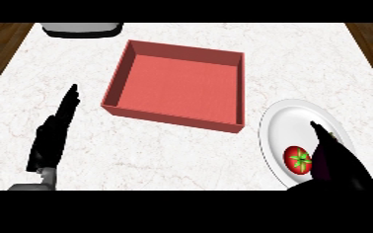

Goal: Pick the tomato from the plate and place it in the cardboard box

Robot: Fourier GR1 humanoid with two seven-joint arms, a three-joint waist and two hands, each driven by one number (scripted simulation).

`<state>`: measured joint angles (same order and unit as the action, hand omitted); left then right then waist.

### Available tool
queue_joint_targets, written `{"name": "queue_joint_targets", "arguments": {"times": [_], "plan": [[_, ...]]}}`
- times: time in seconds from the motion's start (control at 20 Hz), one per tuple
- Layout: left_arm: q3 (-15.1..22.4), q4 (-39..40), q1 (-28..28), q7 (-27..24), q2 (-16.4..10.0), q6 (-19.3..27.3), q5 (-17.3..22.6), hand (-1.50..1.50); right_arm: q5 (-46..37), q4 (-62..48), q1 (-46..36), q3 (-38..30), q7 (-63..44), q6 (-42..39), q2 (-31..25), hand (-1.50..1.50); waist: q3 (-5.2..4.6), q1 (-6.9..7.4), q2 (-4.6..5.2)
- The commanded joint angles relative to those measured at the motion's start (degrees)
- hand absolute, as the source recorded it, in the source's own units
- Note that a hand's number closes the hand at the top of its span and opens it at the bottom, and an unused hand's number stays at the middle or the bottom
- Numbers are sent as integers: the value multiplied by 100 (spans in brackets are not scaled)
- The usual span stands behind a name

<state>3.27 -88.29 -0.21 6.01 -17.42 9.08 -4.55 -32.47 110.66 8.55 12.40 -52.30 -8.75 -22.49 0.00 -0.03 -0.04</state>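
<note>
Near the counter's right front corner, the tomato [298, 158] lies ungrasped on the white plate [291, 118], with the right hand [339, 160] just beside it, fingers extended. The red cardboard box [182, 84] sits mid-counter; the left hand [48, 142] rests released by the left edge.

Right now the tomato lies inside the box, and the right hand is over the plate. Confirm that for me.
Not quite. The tomato lies on the plate, beside the right hand, not inside the box. The right hand is over the plate, as you said. The head view shows this.
</note>
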Motion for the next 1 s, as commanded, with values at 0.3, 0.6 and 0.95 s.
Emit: {"name": "queue_joint_targets", "arguments": {"times": [0.3,0.6,0.95], "plan": [[-323,154,-461,294,133,-323,-197,0,-213,-654,-155,-401,594,-122,386,-150,1,-9,6],[-393,420,-341,-223,448,-306,-398,0,-553,-864,-217,-336,684,-273,653,-150,0,-2,5],[-271,-181,-21,126,650,-231,-579,0,-470,-1110,-357,-438,714,-417,881,150,0,1,4]]}}
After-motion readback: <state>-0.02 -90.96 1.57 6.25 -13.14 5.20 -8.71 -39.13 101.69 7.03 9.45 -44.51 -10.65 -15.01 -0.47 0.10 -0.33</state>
